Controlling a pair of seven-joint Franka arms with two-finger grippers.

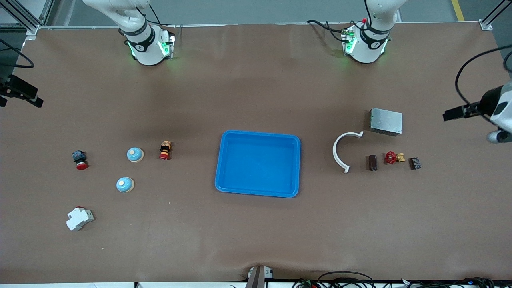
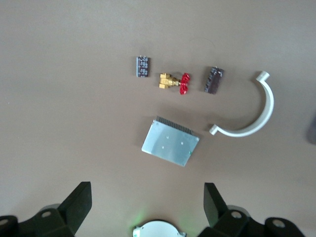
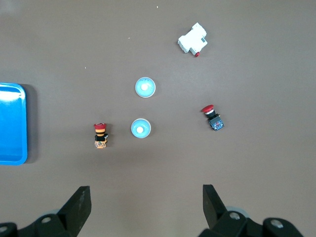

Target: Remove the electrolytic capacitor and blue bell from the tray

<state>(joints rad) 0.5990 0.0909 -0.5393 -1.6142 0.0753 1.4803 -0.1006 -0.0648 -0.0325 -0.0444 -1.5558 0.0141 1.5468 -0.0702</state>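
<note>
1. Tray point(image 1: 258, 164) sits mid-table, bright blue, shallow, raised rim — nothing visible inside it. The removal looks done already, judging by how things lie.
2. Two blue bells lie on the cloth toward the right arm's end: one point(image 1: 135, 155) beside an orange-and-red push button point(image 1: 165, 150), the other point(image 1: 125, 185) nearer the front camera. Which of them came from the tray I cannot tell.
3. Dark cylindrical part point(image 1: 373, 162) toward the left arm's end, between the white curved clip point(image 1: 343, 150) and the red-handled brass valve point(image 1: 393, 157) — probably the electrolytic capacitor, too small to be sure.
4. Handling, as a judgement: bells are small, light, domed and likely slick — pinch low across the base, not the crown. The capacitor is light, rigid and prone to rolling; take it across the body.
5. Left gripper point(image 2: 148, 205) hangs above the grey metal box point(image 2: 171, 142), fingers spread wide, holding nothing.
6. Right gripper point(image 3: 146, 207) hangs above bare cloth near the bells, spread equally wide, also holding nothing. Only the right arm appears to wait; the left is moving.
</note>
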